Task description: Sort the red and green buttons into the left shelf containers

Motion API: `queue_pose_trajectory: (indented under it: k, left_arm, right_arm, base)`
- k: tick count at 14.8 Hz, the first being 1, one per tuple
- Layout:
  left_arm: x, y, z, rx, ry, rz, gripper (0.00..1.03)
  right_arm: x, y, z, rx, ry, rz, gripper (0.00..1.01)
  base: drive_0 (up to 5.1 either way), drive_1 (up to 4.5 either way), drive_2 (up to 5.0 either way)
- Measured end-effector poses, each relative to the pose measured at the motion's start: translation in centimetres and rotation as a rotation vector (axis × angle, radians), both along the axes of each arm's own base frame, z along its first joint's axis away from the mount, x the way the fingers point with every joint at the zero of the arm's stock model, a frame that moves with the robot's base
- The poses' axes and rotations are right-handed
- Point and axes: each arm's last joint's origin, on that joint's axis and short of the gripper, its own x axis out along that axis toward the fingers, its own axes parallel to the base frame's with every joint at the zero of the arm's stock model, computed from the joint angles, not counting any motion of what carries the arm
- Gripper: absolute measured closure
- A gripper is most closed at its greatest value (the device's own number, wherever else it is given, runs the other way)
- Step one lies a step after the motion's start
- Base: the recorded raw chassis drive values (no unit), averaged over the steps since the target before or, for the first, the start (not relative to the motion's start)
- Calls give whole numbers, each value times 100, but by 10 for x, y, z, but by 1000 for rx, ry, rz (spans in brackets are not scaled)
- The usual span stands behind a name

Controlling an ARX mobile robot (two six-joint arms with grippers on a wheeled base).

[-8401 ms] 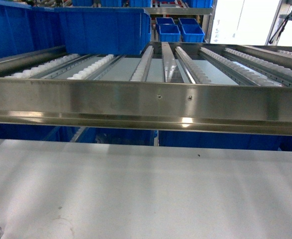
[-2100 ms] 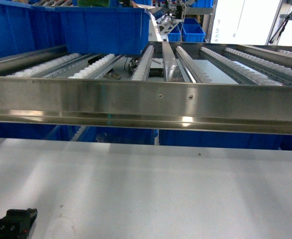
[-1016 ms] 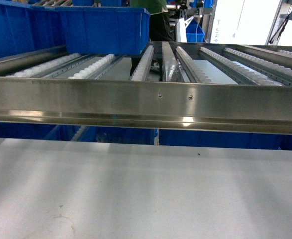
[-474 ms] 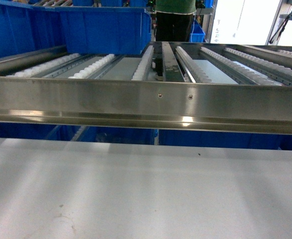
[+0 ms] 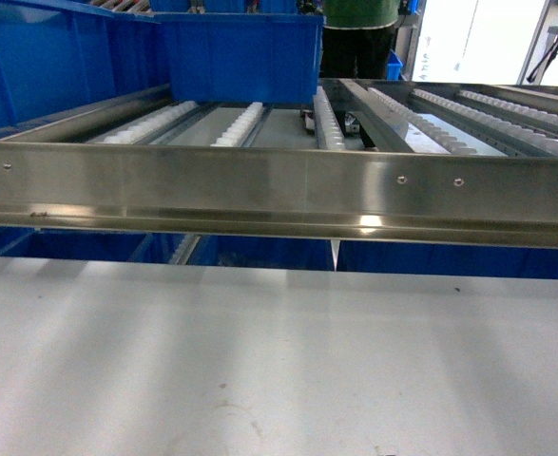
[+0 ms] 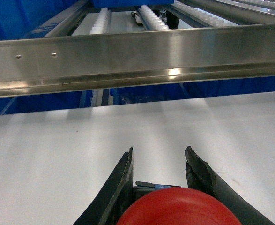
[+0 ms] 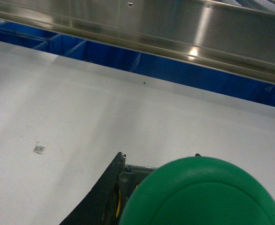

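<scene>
In the left wrist view my left gripper [image 6: 159, 152] is shut on a red button [image 6: 179, 208], whose red cap fills the bottom of the frame between the black fingers [image 6: 123, 183]. A green button [image 7: 203, 194] is held the same way in my right gripper [image 7: 159, 155], and its cap hides the right finger. Both grippers hover over the white table [image 5: 259, 361] in front of the shelf. Neither gripper shows in the head view. Two large blue tubs [image 5: 231, 57] [image 5: 50, 57], the left shelf containers, stand on the roller shelf at the upper left.
A broad steel rail [image 5: 279, 185] fronts the shelf, with white roller tracks [image 5: 240, 123] behind it. More blue bins sit below the rail [image 5: 431, 256]. A person in a green shirt [image 5: 359, 28] stands behind the shelf.
The head view has swung left, so the shelf and its screws now sit further right. The person behind the shelf has stepped right. My left gripper, seen low left earlier, has left the view.
</scene>
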Motion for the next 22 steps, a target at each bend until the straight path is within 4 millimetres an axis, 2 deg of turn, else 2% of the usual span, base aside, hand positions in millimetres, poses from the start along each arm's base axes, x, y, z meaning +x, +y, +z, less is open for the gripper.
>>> queue_pose_trajectory:
  k: [22]
  left_arm:
    - [0,0,0,0,-1,2,74]
  right_arm:
    - [0,0,0,2,2,0,66]
  base:
    - [-456,63,401]
